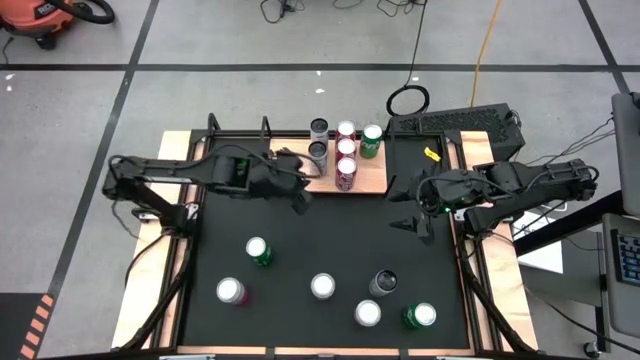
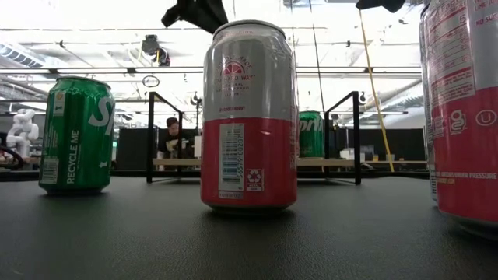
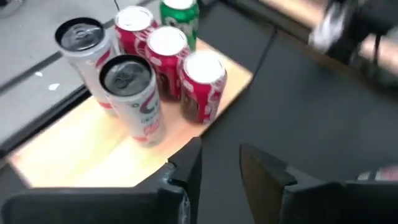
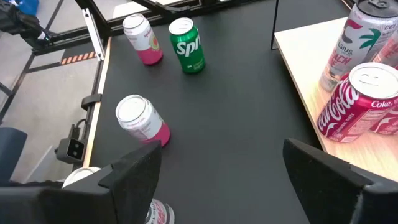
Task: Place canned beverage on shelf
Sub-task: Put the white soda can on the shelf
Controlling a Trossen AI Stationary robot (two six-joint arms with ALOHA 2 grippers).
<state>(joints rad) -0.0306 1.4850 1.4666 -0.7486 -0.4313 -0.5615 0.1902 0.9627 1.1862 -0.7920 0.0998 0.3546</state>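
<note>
The wooden shelf (image 1: 370, 178) lies at the far middle of the black mat. Several cans stand on it: two grey-topped ones (image 3: 134, 93), three red ones (image 3: 202, 84) and a green one (image 3: 180, 15). My left gripper (image 1: 300, 198) (image 3: 221, 165) hovers over the mat just beside the shelf's near left part, fingers a little apart with nothing between them. My right gripper (image 1: 412, 222) (image 4: 224, 174) hangs wide open and empty over the mat, to the right of the shelf's near corner.
Several loose cans stand on the near half of the mat: a green one (image 1: 258, 250), a pink-and-white one (image 1: 231, 291), a white-topped one (image 1: 322, 286), a dark one (image 1: 383, 283), and two more near the front edge (image 1: 367, 313) (image 1: 420, 316). Black frame posts (image 2: 149, 136) flank the shelf.
</note>
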